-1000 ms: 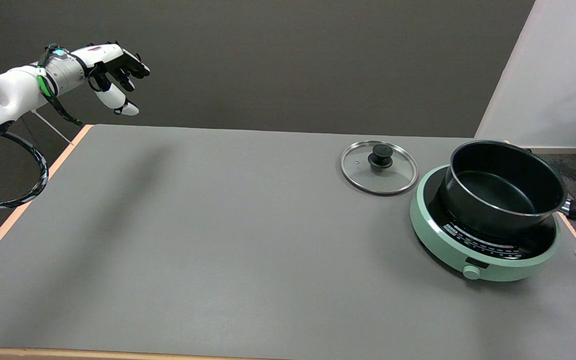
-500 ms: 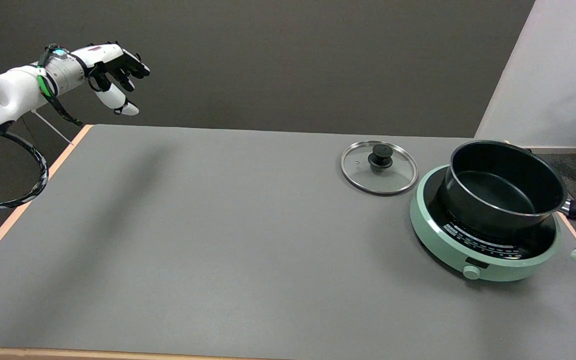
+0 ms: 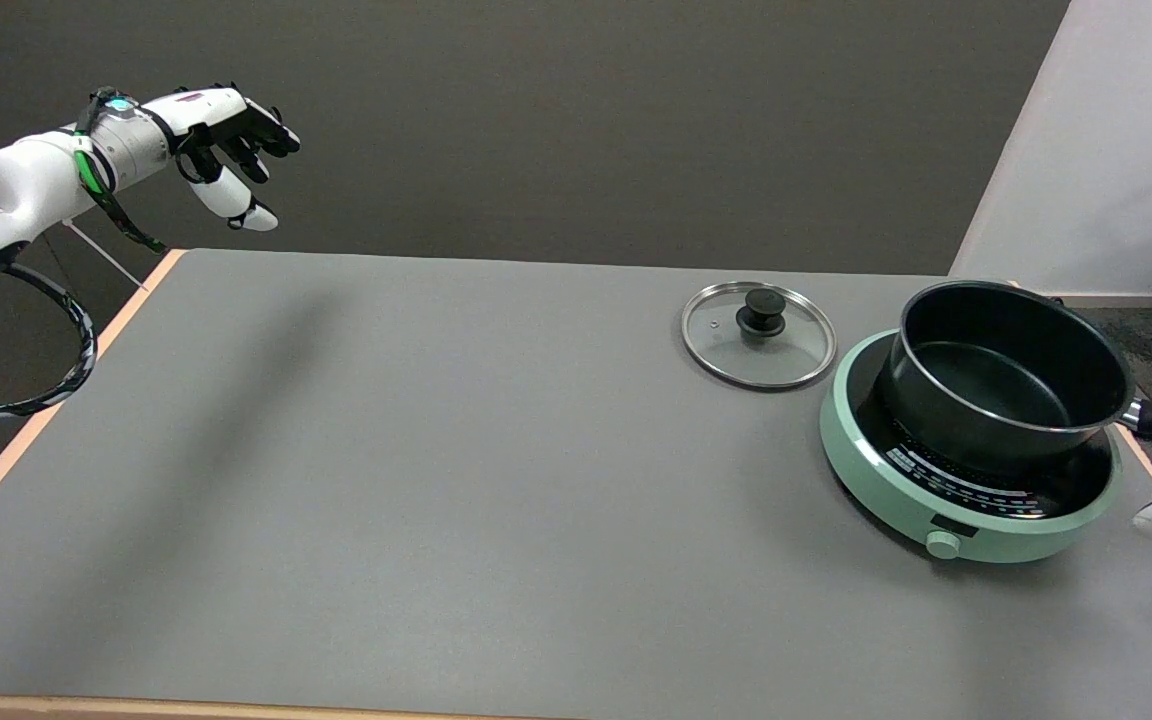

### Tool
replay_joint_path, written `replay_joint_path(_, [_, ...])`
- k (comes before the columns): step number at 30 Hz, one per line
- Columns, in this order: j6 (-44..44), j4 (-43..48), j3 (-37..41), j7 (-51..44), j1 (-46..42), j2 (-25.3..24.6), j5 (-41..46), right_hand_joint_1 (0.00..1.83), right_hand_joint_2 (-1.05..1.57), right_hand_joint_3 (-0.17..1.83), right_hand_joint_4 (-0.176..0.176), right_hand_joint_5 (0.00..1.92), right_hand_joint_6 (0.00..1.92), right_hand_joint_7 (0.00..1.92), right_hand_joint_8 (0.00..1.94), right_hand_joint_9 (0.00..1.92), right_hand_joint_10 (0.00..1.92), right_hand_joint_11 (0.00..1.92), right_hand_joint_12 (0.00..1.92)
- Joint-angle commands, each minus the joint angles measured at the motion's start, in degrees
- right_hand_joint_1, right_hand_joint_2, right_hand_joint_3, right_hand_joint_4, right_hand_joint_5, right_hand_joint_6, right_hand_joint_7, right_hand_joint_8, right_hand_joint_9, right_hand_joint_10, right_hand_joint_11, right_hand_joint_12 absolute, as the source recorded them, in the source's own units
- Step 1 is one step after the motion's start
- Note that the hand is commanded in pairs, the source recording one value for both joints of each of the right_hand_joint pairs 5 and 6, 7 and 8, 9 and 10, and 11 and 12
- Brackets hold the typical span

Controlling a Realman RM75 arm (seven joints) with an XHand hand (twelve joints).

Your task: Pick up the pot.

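One black pot (image 3: pixel 1011 375) on green cooker (image 3: pixel 966 520)

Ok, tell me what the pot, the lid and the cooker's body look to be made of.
Pot: probably metal with a dark matte coating, seemingly non-stick; its rim shows a thin bright edge. The handle looks like black plastic.
Lid: clear glass, since the table shows through it, with a shiny metal rim and a black knob, likely plastic.
Cooker: smooth mint-green body, apparently plastic, with a glossy black top.
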Motion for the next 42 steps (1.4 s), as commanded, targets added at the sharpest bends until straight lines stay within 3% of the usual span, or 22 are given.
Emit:
replay_joint_path(1, [-0.1, -1.0, -1.2, -0.2, 0.4, 0.8, 0.0, 1.23, -0.67, 0.78, 0.122, 0.02, 0.02, 0.02, 0.02, 0.02, 0.02, 0.02, 0.02])
replay_joint_path(2, [-0.1, -1.0, -1.2, -0.2, 0.5, 0.8, 0.0, 1.23, -0.74, 0.99, 0.176, 0.03, 0.03, 0.03, 0.03, 0.03, 0.03, 0.03, 0.03])
replay_joint_path(4, [-0.1, -1.0, -1.0, -0.2, 0.7, 1.1, 0.0, 1.22, -0.83, 1.42, 0.174, 0.05, 0.05, 0.05, 0.05, 0.05, 0.05, 0.05, 0.05])
replay_joint_path(5, [-0.1, -1.0, -0.9, -0.2, 0.8, 1.2, 0.0, 1.25, -0.85, 1.52, 0.169, 0.06, 0.06, 0.06, 0.06, 0.06, 0.06, 0.06, 0.06])
replay_joint_path(11, [-0.7, -1.3, -0.6, -0.2, 1.6, 2.3, 0.0, 1.2, -0.93, 1.67, 0.176, 0.22, 0.22, 0.22, 0.22, 0.22, 0.22, 0.22, 0.22])
replay_joint_path(21, [-1.7, -2.6, -0.6, -0.2, 1.8, 3.3, 0.0, 1.19, -0.91, 1.6, 0.176, 0.28, 0.28, 0.28, 0.28, 0.28, 0.28, 0.28, 0.28])
replay_joint_path(26, [-1.7, -2.9, -0.6, -0.2, 1.9, 3.3, 0.0, 1.19, -0.79, 1.27, 0.176, 0.32, 0.32, 0.32, 0.32, 0.32, 0.32, 0.32, 0.32])
replay_joint_path(30, [-1.7, -3.0, -0.8, -0.2, 1.8, 3.3, 0.0, 1.19, -0.76, 1.15, 0.176, 0.39, 0.39, 0.39, 0.39, 0.39, 0.39, 0.39, 0.39])
replay_joint_path(35, [-1.7, -3.1, -1.0, -0.2, 1.7, 3.1, 0.0, 1.22, -0.75, 1.16, 0.176, 0.47, 0.47, 0.47, 0.47, 0.47, 0.47, 0.47, 0.47])
replay_joint_path(42, [-1.7, -3.2, -1.1, -0.2, 1.5, 2.8, 0.0, 1.25, -0.78, 1.4, 0.176, 0.64, 0.64, 0.64, 0.64, 0.64, 0.64, 0.64, 0.64])
